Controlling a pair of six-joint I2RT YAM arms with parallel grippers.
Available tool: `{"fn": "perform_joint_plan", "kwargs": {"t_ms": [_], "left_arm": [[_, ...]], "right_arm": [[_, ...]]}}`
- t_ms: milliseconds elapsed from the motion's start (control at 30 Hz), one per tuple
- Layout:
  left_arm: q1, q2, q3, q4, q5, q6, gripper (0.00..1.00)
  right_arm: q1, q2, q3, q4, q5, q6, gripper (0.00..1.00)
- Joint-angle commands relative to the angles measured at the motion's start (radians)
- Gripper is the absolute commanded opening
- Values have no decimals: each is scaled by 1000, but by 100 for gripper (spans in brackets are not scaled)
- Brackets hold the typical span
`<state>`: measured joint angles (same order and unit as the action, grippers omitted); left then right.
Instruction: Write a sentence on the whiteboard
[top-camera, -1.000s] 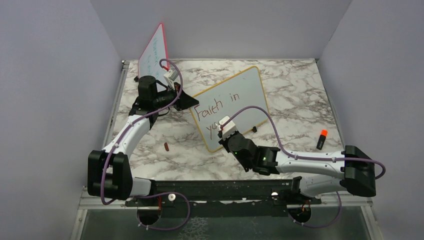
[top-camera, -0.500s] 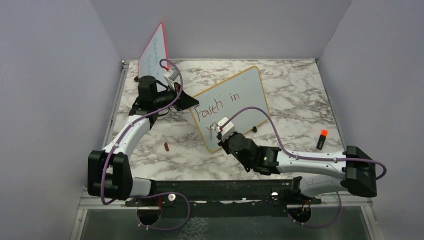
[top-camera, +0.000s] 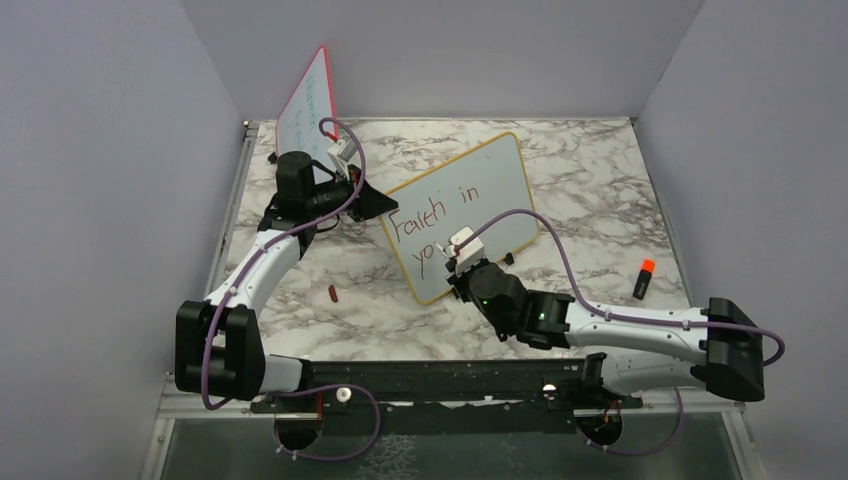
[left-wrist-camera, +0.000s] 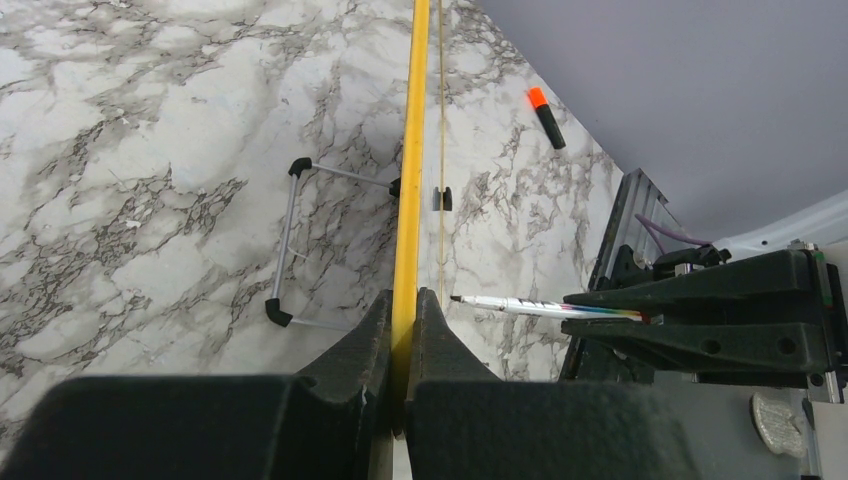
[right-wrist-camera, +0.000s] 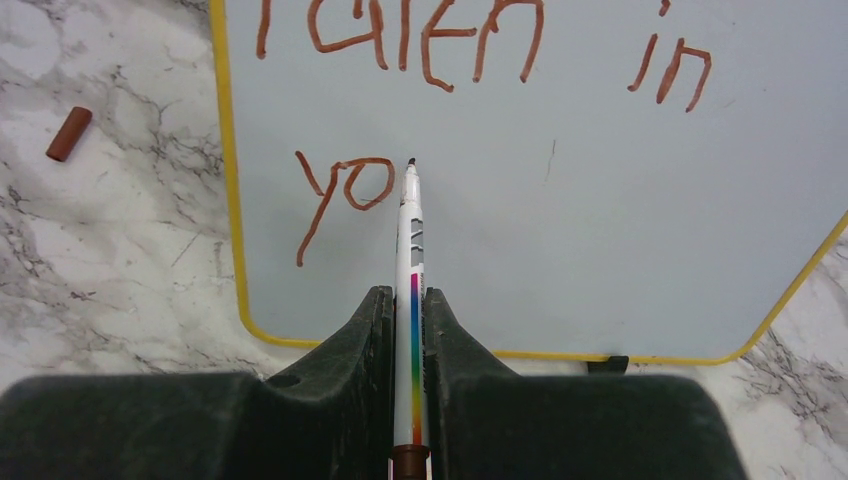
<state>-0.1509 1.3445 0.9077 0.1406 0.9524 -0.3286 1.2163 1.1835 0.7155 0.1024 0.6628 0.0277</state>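
1. The rectangular white whiteboard with a yellow-orange frame (top-camera: 495, 190) stood propped at a tilt in the centre of the top view. Its left edge was pinched between the pressed-together fingers of the left end effector (left-wrist-camera: 403, 305).
2. The right end effector (right-wrist-camera: 410, 300) sat at the board's lower edge. It was clamped tight on a white marker with a rainbow stripe (right-wrist-camera: 411, 240) that ran straight up the middle of the right wrist view.
3. The dark red handwritten sentence (right-wrist-camera: 428, 55) read "Faith in" on its upper line and "yo" below. The marker's dark tip lay just right of the "o", at the board's face, though actual contact could not be told.
4. A small red-brown cylindrical cap (top-camera: 332, 293) lay on the tabletop, left of the board's lower corner.
5. The tabletop (top-camera: 600, 190) was white marble veined in grey.
6. A black highlighter with an orange cap (top-camera: 643, 279) lay at the right of the top view, well apart from the board.
7. A second board with a red-pink frame (top-camera: 308, 100) leaned upright in the upper left.
8. Plain lilac-grey walls (top-camera: 100, 150) closed in three sides.
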Motion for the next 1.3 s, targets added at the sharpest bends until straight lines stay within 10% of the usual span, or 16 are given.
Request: {"fn": "perform_joint_plan", "kwargs": {"t_ms": [0,1267], "left_arm": [[-19,19,-22,-70,-38,45,0],[-19,24,-18,-73,-31,45,0]], "right_arm": [[-15,3,-16,-3,42,20,1],[-24,26,-12,-31,-37,15,1]]}}
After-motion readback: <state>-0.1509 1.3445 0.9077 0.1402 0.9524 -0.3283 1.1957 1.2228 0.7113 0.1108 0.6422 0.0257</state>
